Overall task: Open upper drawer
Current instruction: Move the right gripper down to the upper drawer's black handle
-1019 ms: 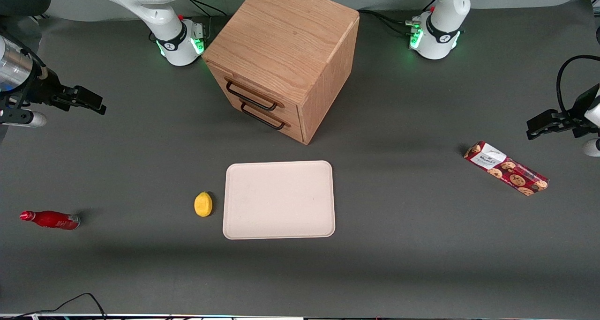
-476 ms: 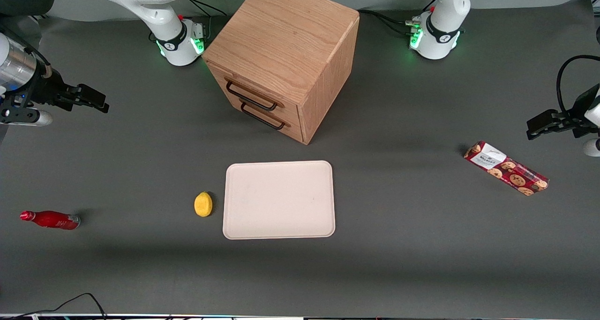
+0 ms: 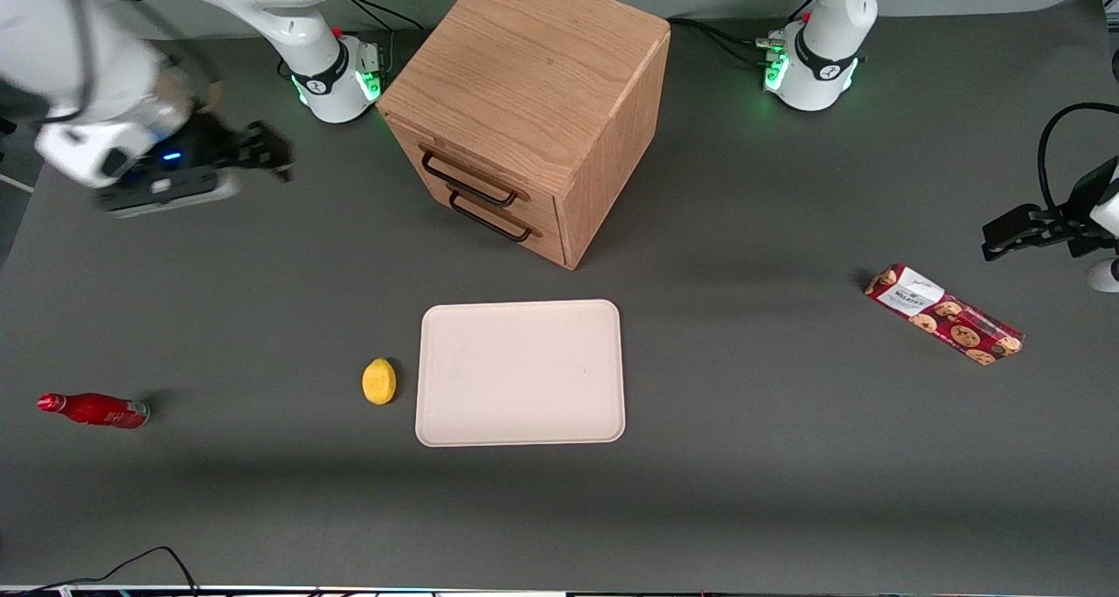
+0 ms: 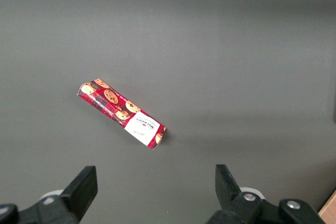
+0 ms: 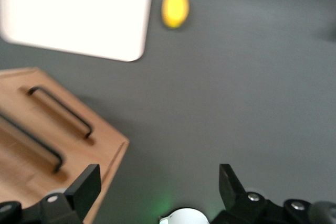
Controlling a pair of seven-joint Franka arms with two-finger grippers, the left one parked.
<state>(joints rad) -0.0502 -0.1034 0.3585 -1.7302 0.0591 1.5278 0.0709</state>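
Note:
The oak cabinet (image 3: 524, 81) stands at the middle of the table, farther from the front camera than the tray. Its upper drawer (image 3: 472, 176) is shut, with its dark bar handle just above the lower drawer's handle (image 3: 491, 218). In the right wrist view the upper drawer's handle (image 5: 31, 142) and the lower handle (image 5: 60, 111) both show on the wood front. My right gripper (image 3: 267, 151) hovers above the table beside the cabinet, toward the working arm's end and well apart from the handles. It is open and empty (image 5: 158, 174).
A cream tray (image 3: 521, 372) lies in front of the cabinet, with a lemon (image 3: 378, 380) beside it. A red bottle (image 3: 92, 409) lies toward the working arm's end. A cookie box (image 3: 944, 314) lies toward the parked arm's end. The working arm's base (image 3: 337, 77) stands beside the cabinet.
My right gripper has swung quickly from the table's edge toward the cabinet and its wrist has turned. The drawers and table objects have not moved.

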